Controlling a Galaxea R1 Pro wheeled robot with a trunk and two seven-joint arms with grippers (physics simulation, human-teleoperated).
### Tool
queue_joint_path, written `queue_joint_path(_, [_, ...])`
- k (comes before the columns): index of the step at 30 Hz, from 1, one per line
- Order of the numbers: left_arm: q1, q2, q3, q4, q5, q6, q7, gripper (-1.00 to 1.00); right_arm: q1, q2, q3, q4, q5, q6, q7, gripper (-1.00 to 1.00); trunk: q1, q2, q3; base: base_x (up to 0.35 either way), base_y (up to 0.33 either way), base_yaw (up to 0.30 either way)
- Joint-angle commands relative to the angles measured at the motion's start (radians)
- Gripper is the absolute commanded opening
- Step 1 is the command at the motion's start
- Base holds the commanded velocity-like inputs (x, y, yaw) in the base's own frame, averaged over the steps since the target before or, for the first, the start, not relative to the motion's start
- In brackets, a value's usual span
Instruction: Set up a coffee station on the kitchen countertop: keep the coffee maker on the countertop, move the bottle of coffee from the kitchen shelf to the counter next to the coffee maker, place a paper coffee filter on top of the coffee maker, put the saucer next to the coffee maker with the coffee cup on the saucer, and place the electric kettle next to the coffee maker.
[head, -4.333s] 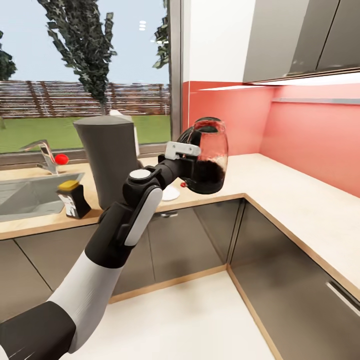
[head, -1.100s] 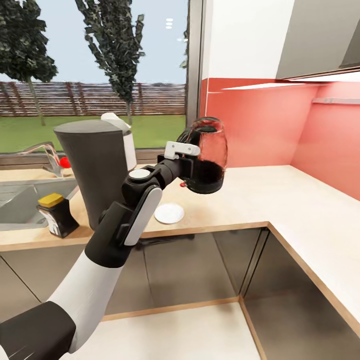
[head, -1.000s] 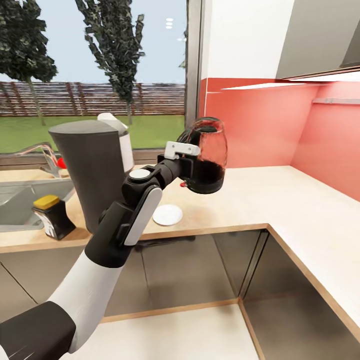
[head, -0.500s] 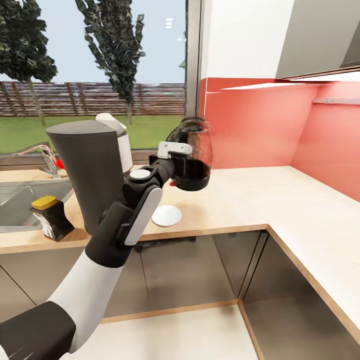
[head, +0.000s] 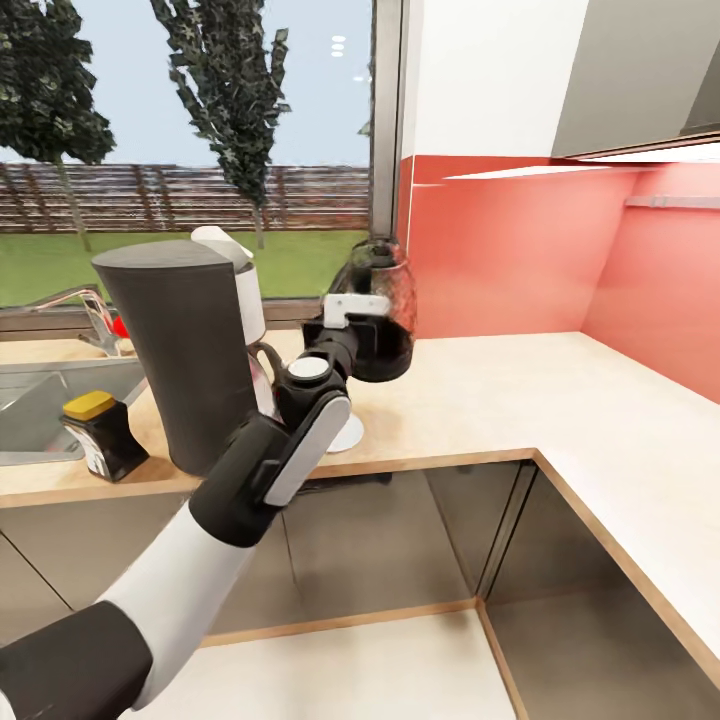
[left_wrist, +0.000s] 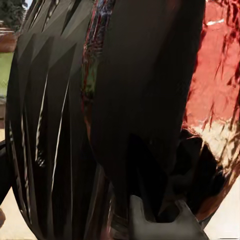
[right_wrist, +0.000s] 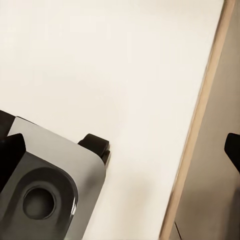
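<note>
Head view: left gripper (head: 362, 322) clamps electric kettle (head: 378, 310), airborne | bottle of coffee (head: 99, 436), saucer (head: 345, 433) by coffee maker (head: 183, 355) | cup, filter pending | right gripper: can't tell.

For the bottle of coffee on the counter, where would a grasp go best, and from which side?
Grip the bottle of coffee around its dark body just below the yellow lid, coming from the front counter edge. It stands upright with that side open; the coffee maker stands close on its right.

No text or label is legible
</note>
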Motion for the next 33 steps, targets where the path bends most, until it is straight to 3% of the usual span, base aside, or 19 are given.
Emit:
queue_joint_path(1, [-0.002,0.000,-0.033,0.008,0.014,-0.018,0.053,-1.00,-0.002,0.000,0.001,0.003,0.002,-0.008,0.001,1.00,0.000,-0.001,-0.001,0.000,0.000,0.000])
queue_joint_path(8, [-0.002,0.000,-0.064,0.014,0.046,-0.065,0.174,-1.00,-0.002,0.000,0.001,0.004,0.002,-0.008,0.001,1.00,0.000,-0.001,-0.001,0.000,0.000,0.000])
queue_joint_path(33, [0.003,0.000,-0.065,0.030,0.050,-0.115,0.234,-1.00,-0.002,0.000,0.001,0.004,0.002,-0.008,0.001,1.00,0.000,-0.001,-0.001,0.040,0.000,0.000])
